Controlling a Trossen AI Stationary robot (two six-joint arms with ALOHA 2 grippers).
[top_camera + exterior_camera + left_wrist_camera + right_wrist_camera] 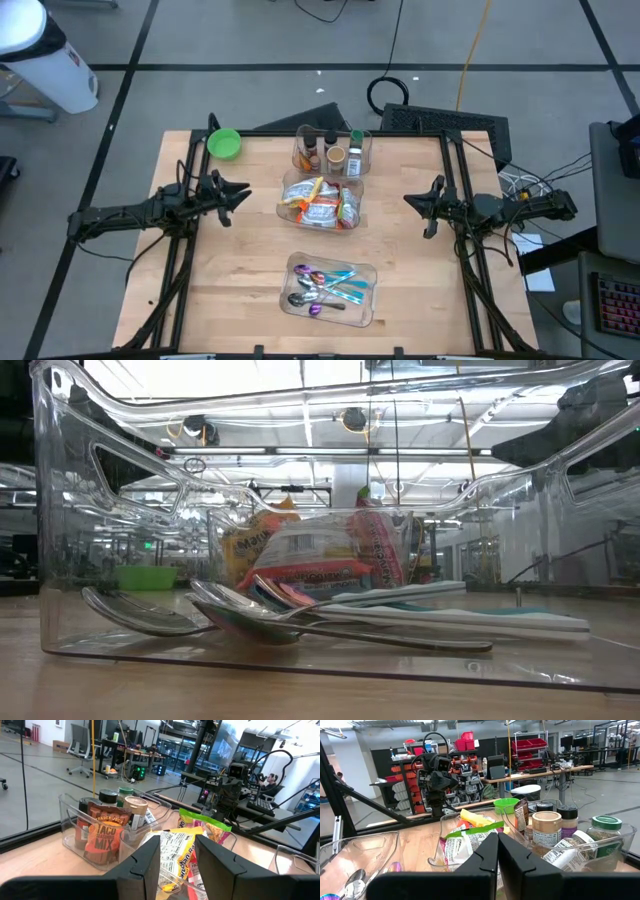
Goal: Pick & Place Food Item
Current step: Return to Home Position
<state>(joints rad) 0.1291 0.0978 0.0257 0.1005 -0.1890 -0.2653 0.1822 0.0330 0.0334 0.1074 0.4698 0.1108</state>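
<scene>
Food packets (322,205) in yellow, orange, white and green lie heaped in a clear bin (290,190) at the table's middle. They also show in the low view as packets (320,555) behind the spoons. My left gripper (243,190) hovers level at the left of that bin, open, with nothing between its fingers (145,865). My right gripper (408,197) hovers level at the bin's right, shut and holding nothing (497,852). Both point toward the packets (182,845) from some distance.
A clear bin of spice jars and a taco mix pouch (332,152) stands just beyond the packet bin. A clear tray of spoons (331,288) sits near the front edge. A green bowl (223,144) rests at the far left corner. Bare wood lies between each arm and the bins.
</scene>
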